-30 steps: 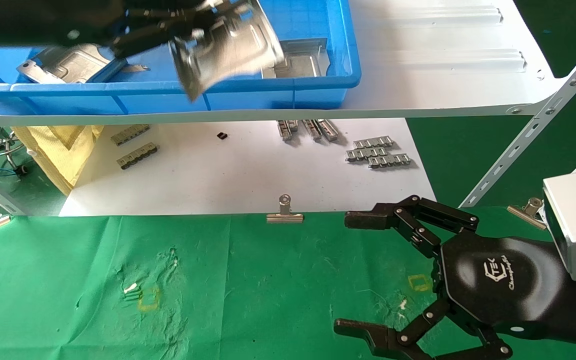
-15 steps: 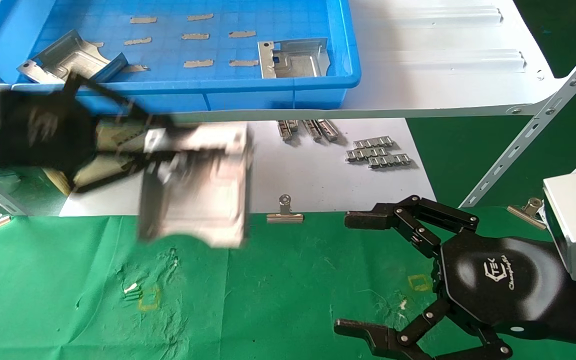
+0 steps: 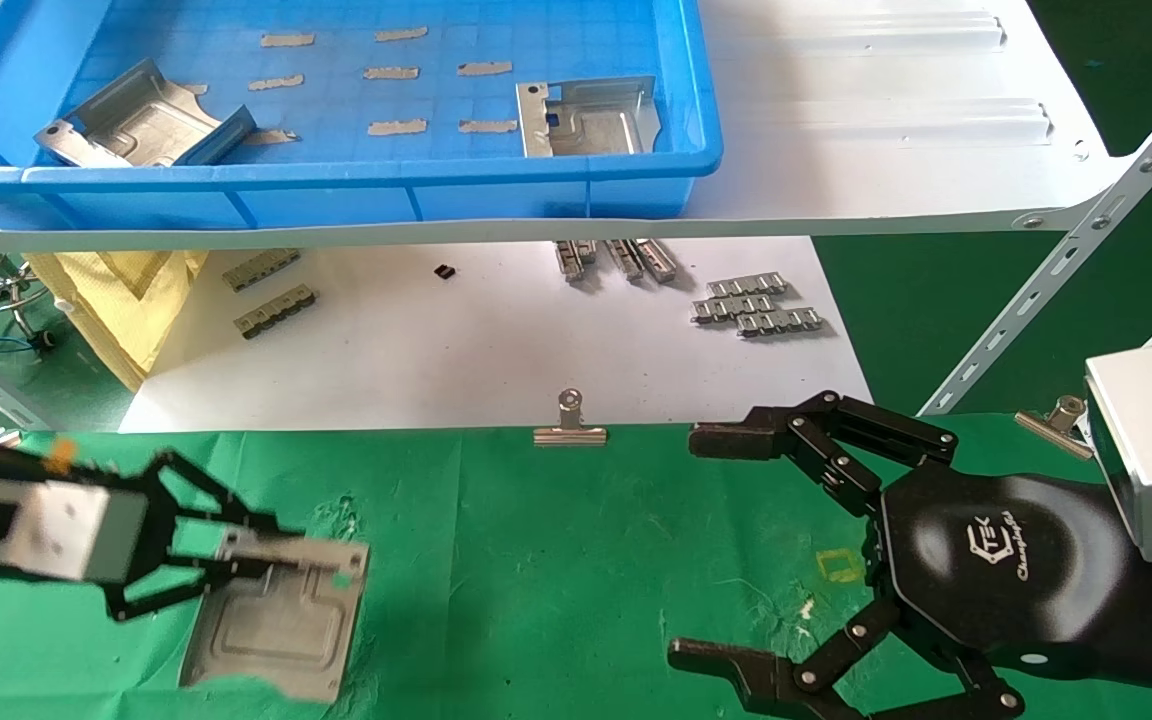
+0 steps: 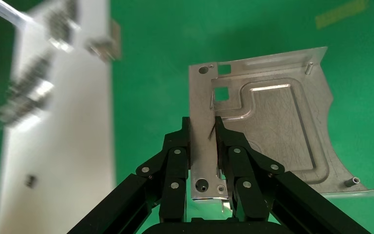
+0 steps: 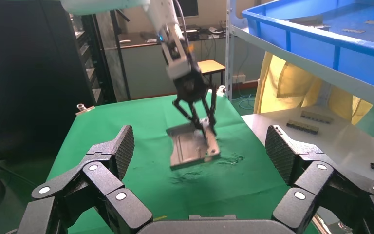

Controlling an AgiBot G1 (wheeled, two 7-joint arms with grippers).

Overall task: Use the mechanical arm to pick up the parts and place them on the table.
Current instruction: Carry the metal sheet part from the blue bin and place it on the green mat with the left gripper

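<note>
Left gripper point(image 3: 266, 560) pinching a stamped metal plate point(image 3: 276, 630) by one bent edge above the green table point(image 3: 556, 570); early release could tip it over.

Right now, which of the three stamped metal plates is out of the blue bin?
The plate pinched in the left gripper over the green cloth; the other two lie in the bin.

two parts point(image 3: 136, 120) point(image 3: 588, 117) lie in the bin point(image 3: 436, 185) on the shelf point(image 3: 886, 150) behind the table point(image 3: 576, 560).
</note>
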